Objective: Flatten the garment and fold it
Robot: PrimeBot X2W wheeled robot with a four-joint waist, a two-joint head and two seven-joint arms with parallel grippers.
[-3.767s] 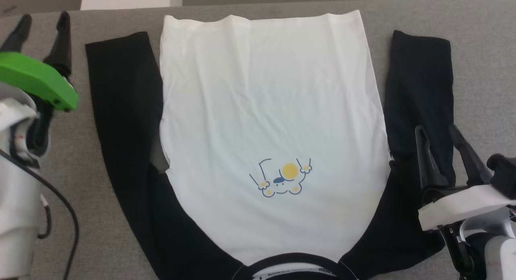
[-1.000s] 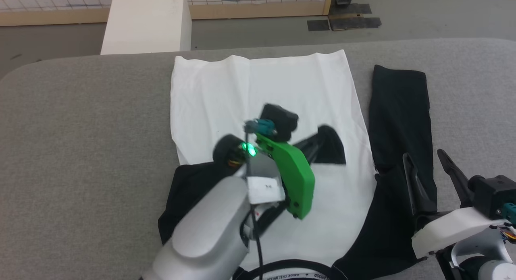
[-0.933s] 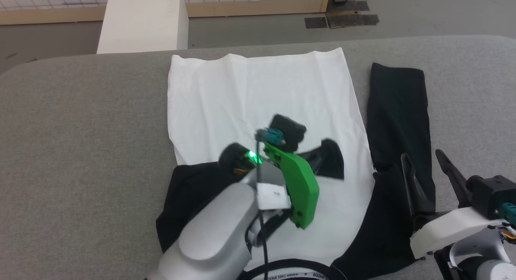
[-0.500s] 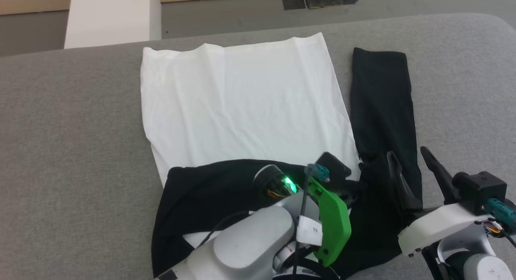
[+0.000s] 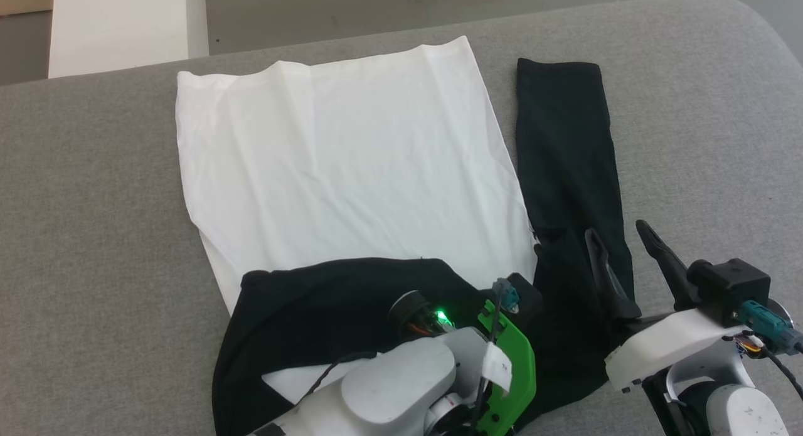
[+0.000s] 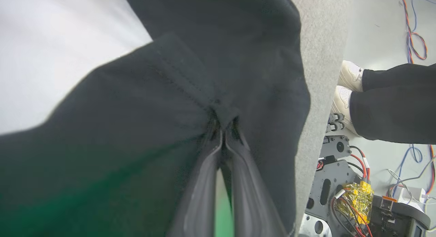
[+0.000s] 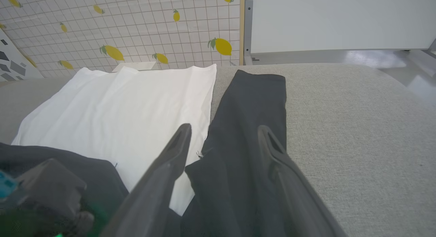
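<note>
The left tool (image 6: 223, 122) pinches the garment (image 5: 339, 166); the right tool (image 7: 224, 128) stands wide.
Head view: the garment lies on the grey surface (image 5: 94, 235), one black sleeve (image 5: 326, 292) folded across its white body. Left wrist view: the tool is closed on black sleeve cloth. Right wrist view: the empty tool hovers over the other sleeve (image 7: 248, 104).

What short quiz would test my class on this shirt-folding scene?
1. True or false: the left claw is shut on a black sleeve.
2. The right claw is: A open, B shut on cloth, C shut and empty.
3. Fill in: the other sleeve lies straight on the shirt's ___ side.
Key: 1 true; 2 A; 3 right.
</note>
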